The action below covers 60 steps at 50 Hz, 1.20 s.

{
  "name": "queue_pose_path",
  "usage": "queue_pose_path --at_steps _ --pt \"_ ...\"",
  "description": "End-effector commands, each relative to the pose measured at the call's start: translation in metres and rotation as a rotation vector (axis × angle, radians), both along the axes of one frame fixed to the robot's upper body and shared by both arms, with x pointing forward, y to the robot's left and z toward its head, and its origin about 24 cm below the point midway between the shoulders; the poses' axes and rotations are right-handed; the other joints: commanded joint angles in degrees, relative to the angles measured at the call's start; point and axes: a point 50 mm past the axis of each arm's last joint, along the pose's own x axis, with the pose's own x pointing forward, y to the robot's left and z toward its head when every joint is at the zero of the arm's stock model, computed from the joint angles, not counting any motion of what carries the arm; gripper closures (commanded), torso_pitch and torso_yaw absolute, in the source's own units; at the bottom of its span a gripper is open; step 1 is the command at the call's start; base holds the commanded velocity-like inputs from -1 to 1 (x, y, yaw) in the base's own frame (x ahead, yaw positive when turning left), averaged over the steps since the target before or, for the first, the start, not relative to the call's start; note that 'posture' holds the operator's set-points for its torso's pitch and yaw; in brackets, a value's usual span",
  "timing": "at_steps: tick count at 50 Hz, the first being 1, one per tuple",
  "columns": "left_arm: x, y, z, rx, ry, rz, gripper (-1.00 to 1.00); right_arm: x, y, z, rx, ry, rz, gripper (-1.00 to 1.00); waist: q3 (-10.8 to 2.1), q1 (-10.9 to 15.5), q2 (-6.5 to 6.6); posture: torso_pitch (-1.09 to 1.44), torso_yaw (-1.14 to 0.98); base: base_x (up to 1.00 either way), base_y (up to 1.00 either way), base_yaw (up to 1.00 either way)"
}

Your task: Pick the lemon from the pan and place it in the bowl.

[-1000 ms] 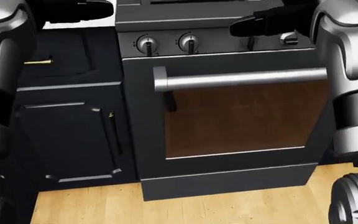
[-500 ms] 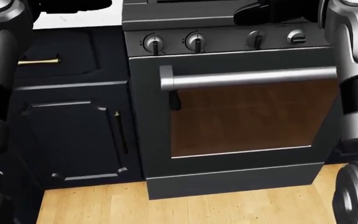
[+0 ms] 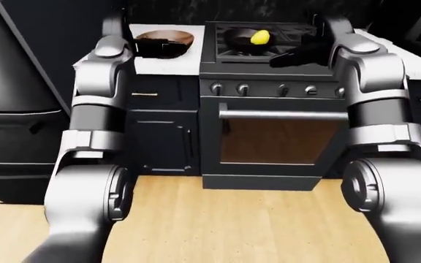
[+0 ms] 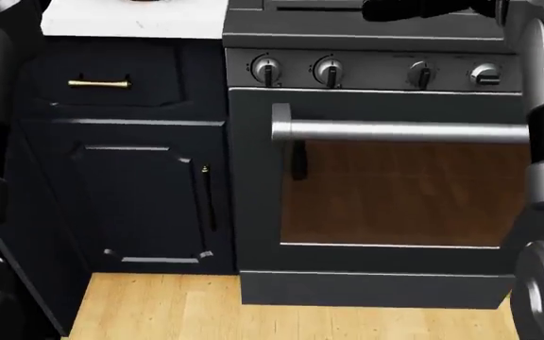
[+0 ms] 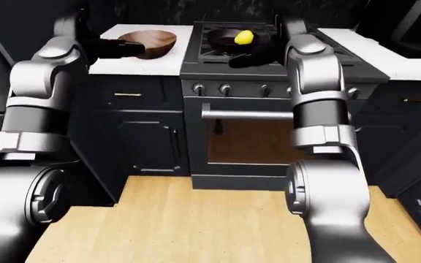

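This is a home kitchen (a simulated one): a dark stove (image 3: pixel 273 118) with a row of knobs (image 4: pixel 327 71), a steel oven handle (image 4: pixel 400 132) and a brown glass door. Left of it stand navy cabinets (image 4: pixel 130 163) with brass pulls under a white counter (image 5: pixel 134 64), on a wood floor (image 3: pixel 225 222).

There was one lemon (image 5: pixel 245 36), one pan (image 5: pixel 225 38) and one wooden bowl (image 5: pixel 149 43). The stove (image 4: pixel 376 184) carried five knobs (image 4: pixel 267 70) and one oven handle (image 4: pixel 400 132). Two hands showed: left hand (image 5: pixel 112 48), right hand (image 5: pixel 251 57).
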Motion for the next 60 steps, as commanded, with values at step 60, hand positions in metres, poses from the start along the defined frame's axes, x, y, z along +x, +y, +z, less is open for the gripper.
queue_pose_path --at_steps 60 --pt "-0.007 -0.003 0.035 0.045 -0.115 -0.012 -1.0 -0.002 0.009 0.029 -0.035 -0.071 0.024 -1.0 -3.56 -0.36 -0.18 0.0 0.0 0.13 0.0 0.0"
